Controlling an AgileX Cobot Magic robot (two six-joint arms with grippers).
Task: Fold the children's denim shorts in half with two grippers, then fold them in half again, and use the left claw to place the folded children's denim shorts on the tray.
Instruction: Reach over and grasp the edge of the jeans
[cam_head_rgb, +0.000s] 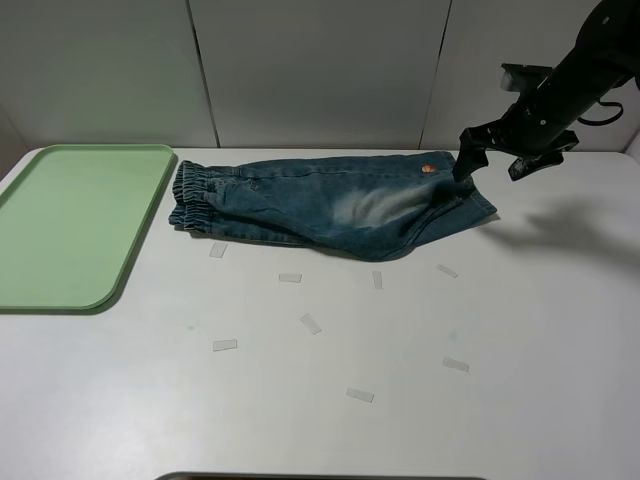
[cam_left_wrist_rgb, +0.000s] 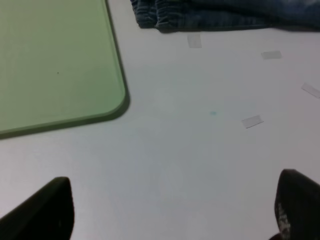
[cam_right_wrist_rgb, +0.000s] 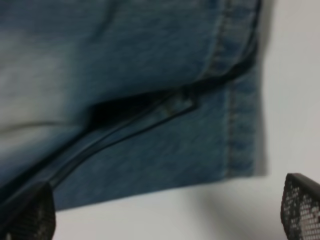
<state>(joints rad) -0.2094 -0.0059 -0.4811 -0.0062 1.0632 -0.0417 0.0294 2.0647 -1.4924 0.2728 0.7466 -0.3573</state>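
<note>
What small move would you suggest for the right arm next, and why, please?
Probably lower the right gripper onto the leg hem and close: its fingers are open above the right end of the denim shorts, gripping nothing.

White table (cam_head_rgb: 330, 400), pale panelled wall (cam_head_rgb: 320, 70) behind.

No readable txt, labels, brands or nos. anywhere in these views.

Right arm (cam_head_rgb: 575, 65) enters from upper right of exterior view, angled down and inward; right gripper (cam_head_rgb: 497, 160) raised, jaws spread wide, empty; left gripper (cam_left_wrist_rgb: 170, 210) higher, jaws spread wide, empty.
</note>
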